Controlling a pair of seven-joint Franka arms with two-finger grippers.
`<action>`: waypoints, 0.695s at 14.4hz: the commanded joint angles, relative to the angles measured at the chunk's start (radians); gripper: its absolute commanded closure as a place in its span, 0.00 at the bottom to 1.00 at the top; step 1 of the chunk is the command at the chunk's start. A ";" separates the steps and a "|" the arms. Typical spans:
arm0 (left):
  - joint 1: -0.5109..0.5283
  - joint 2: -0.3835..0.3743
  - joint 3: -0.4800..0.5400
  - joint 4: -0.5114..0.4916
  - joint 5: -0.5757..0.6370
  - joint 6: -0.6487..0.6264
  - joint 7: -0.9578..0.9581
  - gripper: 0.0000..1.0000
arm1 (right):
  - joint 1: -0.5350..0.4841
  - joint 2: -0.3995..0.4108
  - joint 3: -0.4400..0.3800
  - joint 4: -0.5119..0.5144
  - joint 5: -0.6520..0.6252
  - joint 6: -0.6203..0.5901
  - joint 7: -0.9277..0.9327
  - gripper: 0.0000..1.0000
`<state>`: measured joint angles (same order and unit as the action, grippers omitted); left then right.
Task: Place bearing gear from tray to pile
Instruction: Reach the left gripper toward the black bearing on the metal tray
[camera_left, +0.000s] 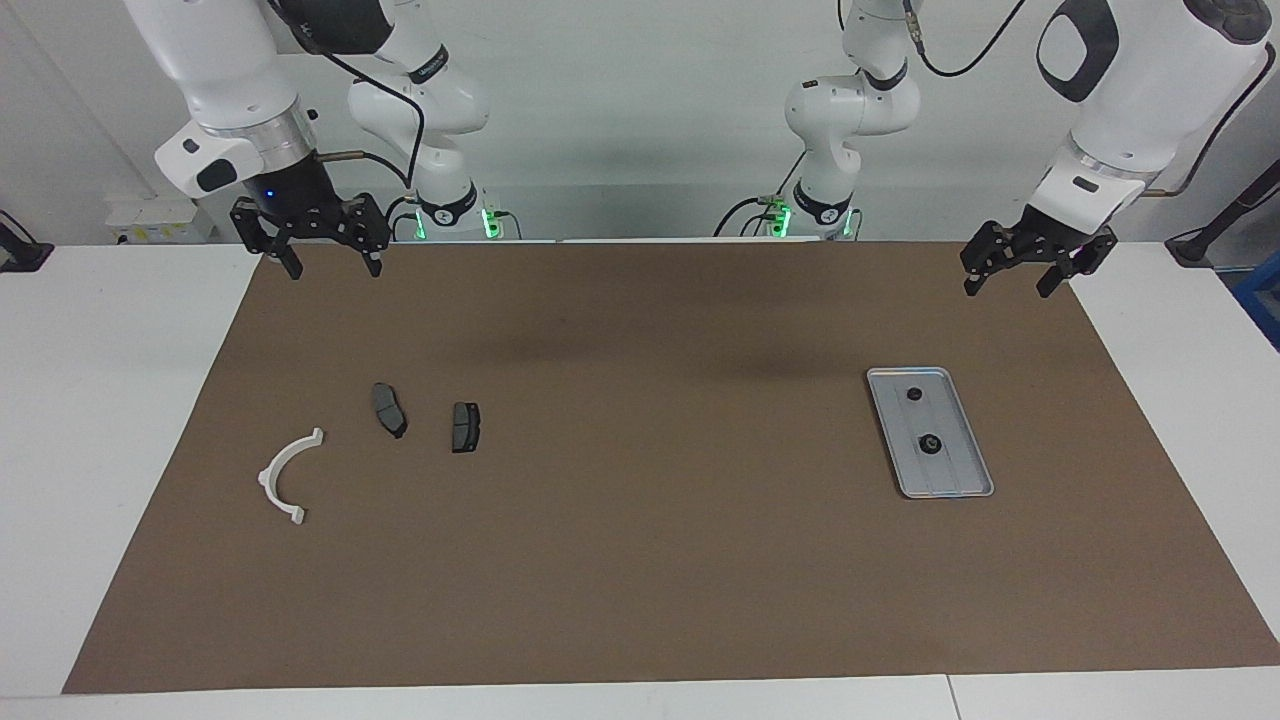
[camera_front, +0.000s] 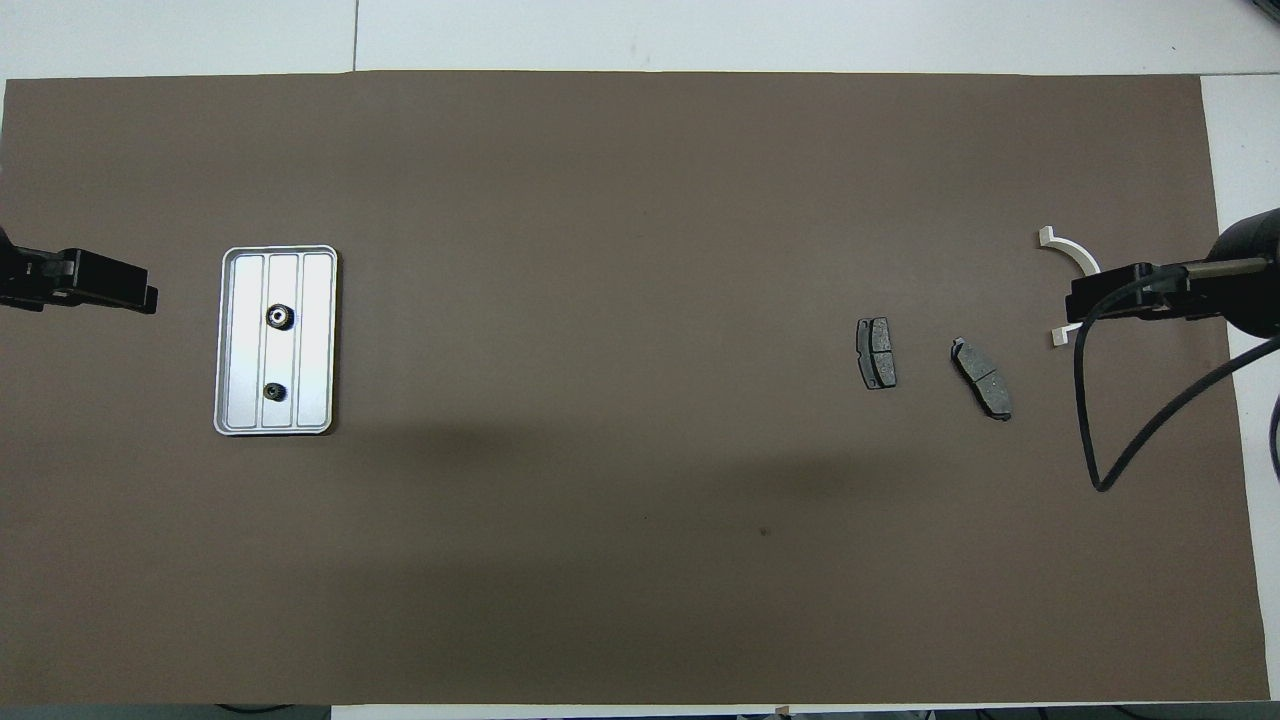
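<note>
Black left gripper (camera_left: 1027, 268) raised, spread, empty, right gripper (camera_left: 331, 257) likewise.

Silver ribbed tray (camera_left: 950, 480), white bracket (camera_left: 283, 480)

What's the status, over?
Left gripper and right gripper open, raised, waiting. Two gears in tray. Path to pile clear.

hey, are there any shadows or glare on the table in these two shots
Facing view: two soft dark shadow patches lie on the brown mat, nearer the robots than the tray. Overhead view: the same broad shadows spread across the mat nearer the robots than the parts; the tray floor glares bright, almost white, around the two small gears.
</note>
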<state>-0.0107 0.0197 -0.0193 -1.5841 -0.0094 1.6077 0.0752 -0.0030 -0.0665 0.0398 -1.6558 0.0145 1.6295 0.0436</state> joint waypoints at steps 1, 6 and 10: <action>-0.012 0.009 0.010 0.022 -0.003 -0.014 -0.006 0.00 | -0.014 -0.001 0.006 -0.006 0.002 0.010 -0.031 0.00; -0.006 0.041 0.018 0.001 -0.001 0.073 -0.005 0.00 | -0.015 -0.001 0.006 -0.004 0.002 0.009 -0.031 0.00; 0.006 0.089 0.016 -0.199 -0.004 0.410 -0.006 0.00 | -0.012 -0.001 0.006 -0.006 0.002 0.006 -0.030 0.00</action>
<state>-0.0084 0.1029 -0.0094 -1.6589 -0.0094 1.8496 0.0751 -0.0030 -0.0665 0.0398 -1.6558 0.0145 1.6295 0.0436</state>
